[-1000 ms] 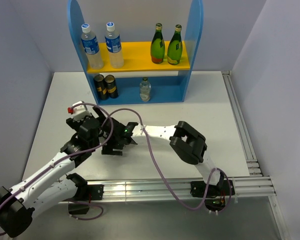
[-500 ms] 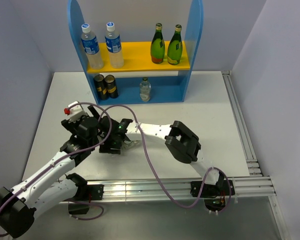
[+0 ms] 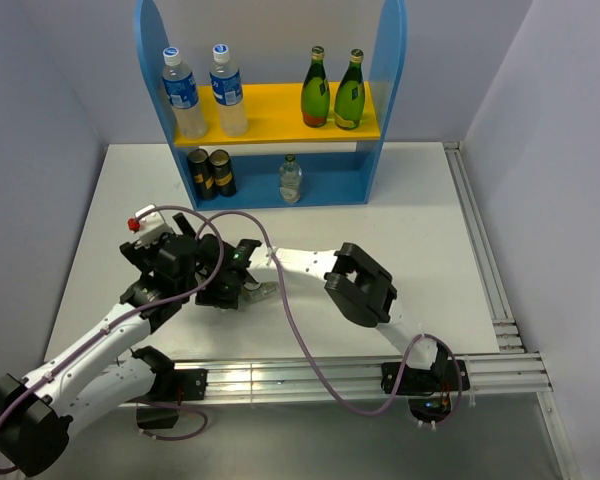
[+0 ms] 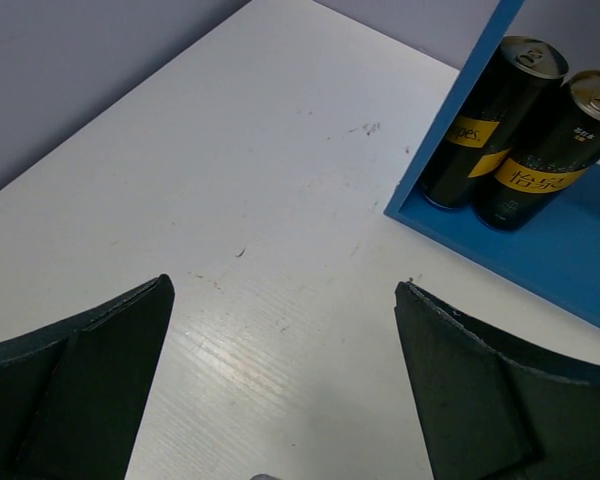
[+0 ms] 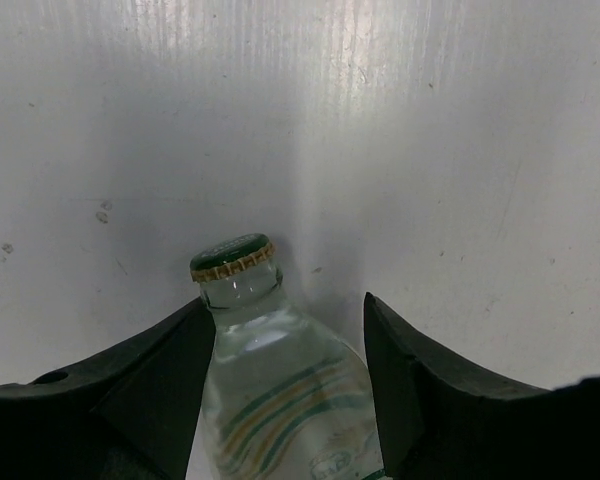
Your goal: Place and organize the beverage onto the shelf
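The shelf (image 3: 390,90) holds two blue-labelled bottles (image 3: 202,92) and two green bottles (image 3: 333,90) on its yellow upper board. One short clear bottle (image 3: 291,179) stands on the blue base. My right gripper (image 3: 248,291) is shut on the other short clear bottle (image 3: 264,290), low over the table's near left. In the right wrist view this bottle (image 5: 280,390) sits between the fingers, its green cap pointing away, with the gripper (image 5: 288,320) round its shoulder. My left gripper (image 3: 168,238) is open and empty, close beside the right one; in the left wrist view it (image 4: 283,290) is over bare table.
Two black-and-gold cans (image 3: 210,172) stand at the left of the shelf's base, and also show in the left wrist view (image 4: 525,150). A purple cable (image 3: 300,320) loops across both arms. A metal rail (image 3: 480,260) runs along the table's right edge.
My right arm has shifted slightly left, with its gripper staying almost in place. My left gripper has shifted slightly left. The short clear bottle now shows beside the right gripper.
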